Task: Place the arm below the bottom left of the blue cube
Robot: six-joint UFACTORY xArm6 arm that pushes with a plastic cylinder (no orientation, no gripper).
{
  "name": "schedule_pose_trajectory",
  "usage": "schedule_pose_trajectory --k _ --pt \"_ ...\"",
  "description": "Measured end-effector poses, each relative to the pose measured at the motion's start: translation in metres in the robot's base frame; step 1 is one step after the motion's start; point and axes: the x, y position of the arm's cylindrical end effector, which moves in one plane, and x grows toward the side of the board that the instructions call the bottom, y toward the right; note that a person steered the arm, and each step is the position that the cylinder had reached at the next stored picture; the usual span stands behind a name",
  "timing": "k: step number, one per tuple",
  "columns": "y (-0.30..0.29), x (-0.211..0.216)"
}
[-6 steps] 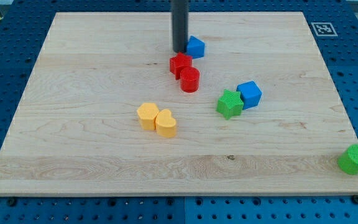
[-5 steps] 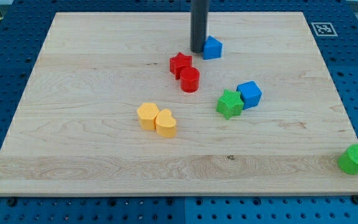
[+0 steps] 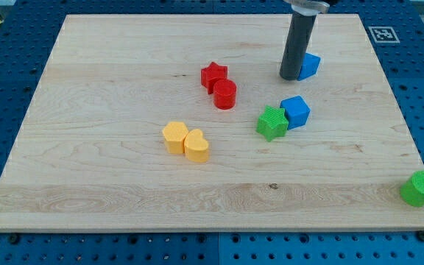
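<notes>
Near the middle of the wooden board (image 3: 94,88): red star (image 3: 213,73) touching red cylinder (image 3: 225,95). Lower left of those: two yellow blocks (image 3: 185,140) pressed together. Right of centre: green star (image 3: 271,122). At the bottom right corner: green cylinder (image 3: 420,188).

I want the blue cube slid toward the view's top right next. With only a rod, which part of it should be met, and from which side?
Meet the blue cube's bottom-left corner, coming up from the view's bottom left. The green star touches its left side, so the approach is tight. My tip now sits above the cube, against the smaller blue block.
</notes>
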Motion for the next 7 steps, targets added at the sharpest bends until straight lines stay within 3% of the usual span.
schedule_pose_trajectory --k 5,7 --pt "0.013 0.026" --pt "0.049 0.068"
